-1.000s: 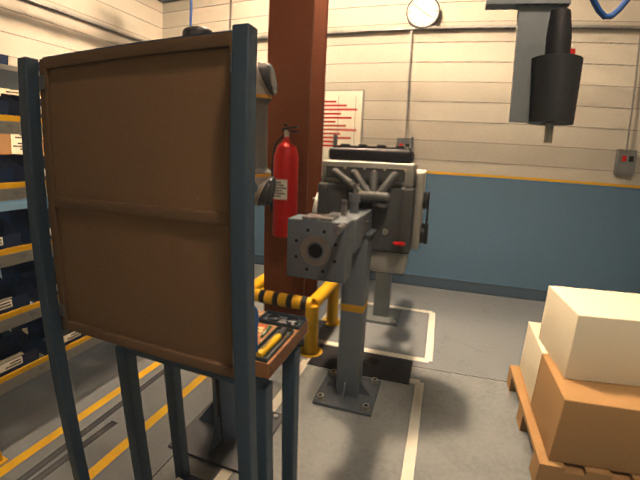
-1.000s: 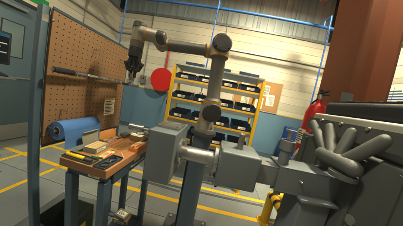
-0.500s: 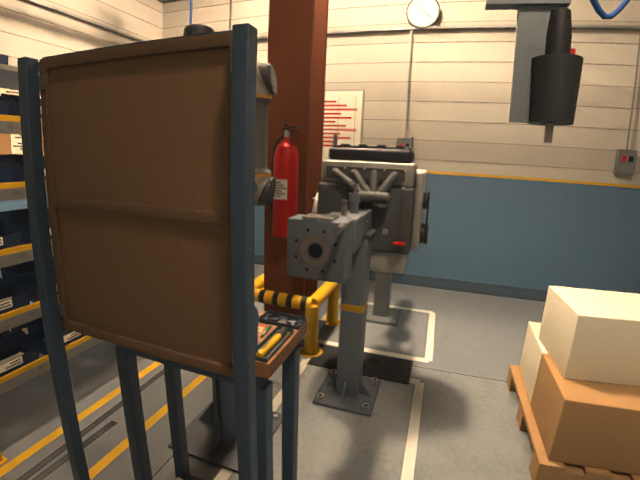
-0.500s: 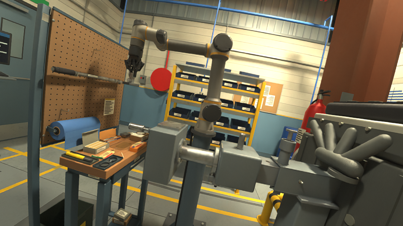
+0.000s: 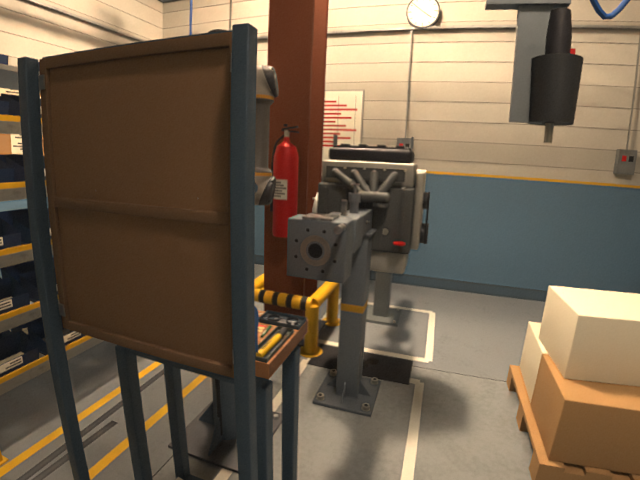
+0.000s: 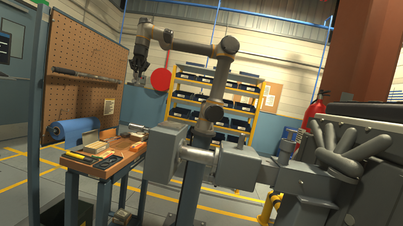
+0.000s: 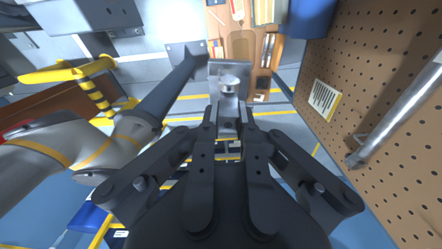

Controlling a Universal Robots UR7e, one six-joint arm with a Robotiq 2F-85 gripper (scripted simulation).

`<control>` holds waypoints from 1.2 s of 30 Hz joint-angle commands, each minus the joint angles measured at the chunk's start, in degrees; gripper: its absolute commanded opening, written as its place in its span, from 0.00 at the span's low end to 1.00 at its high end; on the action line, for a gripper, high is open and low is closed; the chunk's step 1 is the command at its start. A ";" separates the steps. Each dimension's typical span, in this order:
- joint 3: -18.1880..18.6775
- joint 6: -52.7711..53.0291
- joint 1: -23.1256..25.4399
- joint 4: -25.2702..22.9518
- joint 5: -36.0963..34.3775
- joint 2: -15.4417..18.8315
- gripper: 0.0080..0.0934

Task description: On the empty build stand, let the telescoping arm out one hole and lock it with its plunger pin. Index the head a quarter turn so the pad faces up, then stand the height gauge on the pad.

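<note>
The height gauge [image 7: 229,91], a grey metal block with a flat base and a round knob, hangs in my closed gripper [image 7: 228,115], gripped by its column. It is carried high in the air beside the pegboard [image 6: 82,79], well above the workbench [image 6: 104,155]. The empty build stand [image 6: 191,158] sits lower and to the right. Its grey head [image 6: 164,152] sits at the end of the telescoping arm [image 6: 197,154]. A plunger pin [image 6: 241,140] stands on the arm's sleeve. The side camera shows the stand's head [image 5: 316,251] but not my gripper.
The second stand carrying an engine [image 6: 368,170] fills the right side. A long steel bar [image 7: 397,110] hangs on the pegboard close to my right. The bench holds tool trays and the pegboard a blue paper roll [image 6: 74,127]. Yellow bollards [image 5: 310,310] and stacked boxes [image 5: 584,372] stand beyond.
</note>
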 commanded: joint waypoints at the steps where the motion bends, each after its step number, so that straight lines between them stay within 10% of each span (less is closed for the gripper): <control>1: 0.26 0.42 0.61 -0.10 0.02 -0.54 0.00; 19: 6.39 14.19 17.96 0.55 0.01 -7.31 0.00; 36: 5.87 29.33 36.16 0.45 -0.01 -6.67 0.00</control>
